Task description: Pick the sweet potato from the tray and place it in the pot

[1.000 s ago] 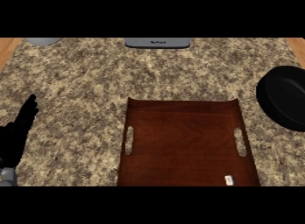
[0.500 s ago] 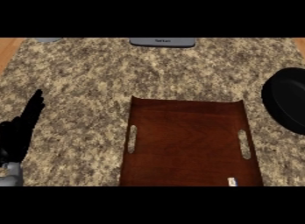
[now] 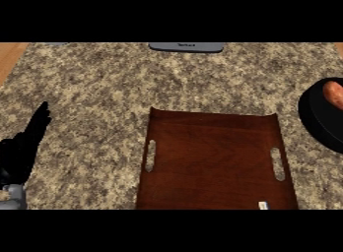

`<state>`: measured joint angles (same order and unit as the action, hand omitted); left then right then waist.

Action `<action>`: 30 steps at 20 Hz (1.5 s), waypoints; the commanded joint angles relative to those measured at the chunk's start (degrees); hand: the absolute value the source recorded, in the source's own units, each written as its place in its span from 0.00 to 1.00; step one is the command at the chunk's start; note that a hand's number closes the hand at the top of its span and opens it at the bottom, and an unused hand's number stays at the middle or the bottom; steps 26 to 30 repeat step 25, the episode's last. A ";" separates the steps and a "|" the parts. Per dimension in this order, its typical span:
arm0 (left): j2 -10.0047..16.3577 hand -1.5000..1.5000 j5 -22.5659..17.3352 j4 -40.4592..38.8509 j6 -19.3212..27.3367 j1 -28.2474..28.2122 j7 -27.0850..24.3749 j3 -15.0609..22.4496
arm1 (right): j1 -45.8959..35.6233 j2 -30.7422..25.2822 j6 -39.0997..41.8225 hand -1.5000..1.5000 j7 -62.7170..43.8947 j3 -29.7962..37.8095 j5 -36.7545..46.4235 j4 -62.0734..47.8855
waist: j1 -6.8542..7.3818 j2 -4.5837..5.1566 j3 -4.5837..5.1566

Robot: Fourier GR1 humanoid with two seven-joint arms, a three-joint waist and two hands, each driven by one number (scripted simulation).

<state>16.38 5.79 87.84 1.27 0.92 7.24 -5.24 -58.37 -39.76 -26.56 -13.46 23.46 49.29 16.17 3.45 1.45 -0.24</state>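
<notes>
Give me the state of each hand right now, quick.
Left hand: open, fingers straight, holding nothing.
Right hand: not in view.

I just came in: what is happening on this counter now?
Nothing is being handled. The sweet potato lies inside the black pot at the right edge. The wooden tray in the middle has no vegetable on it. The left hand rests open at the left, touching no object; the right hand is not visible.
</notes>
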 commanded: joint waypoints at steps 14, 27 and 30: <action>0.32 0.50 0.08 0.69 -0.33 0.45 1.91 -1.27 | 0.80 2.98 -6.61 0.00 25.45 17.78 -22.37 5.75 | -1.93 -0.81 0.07; -0.19 0.50 0.86 2.86 0.32 -4.73 1.09 -3.51 | 18.53 9.48 3.45 0.00 20.29 15.94 -31.65 31.49 | -4.58 -2.05 0.31; -0.19 0.50 0.86 2.86 0.32 -4.73 1.09 -3.51 | 18.53 9.48 3.45 0.00 20.29 15.94 -31.65 31.49 | -4.58 -2.05 0.31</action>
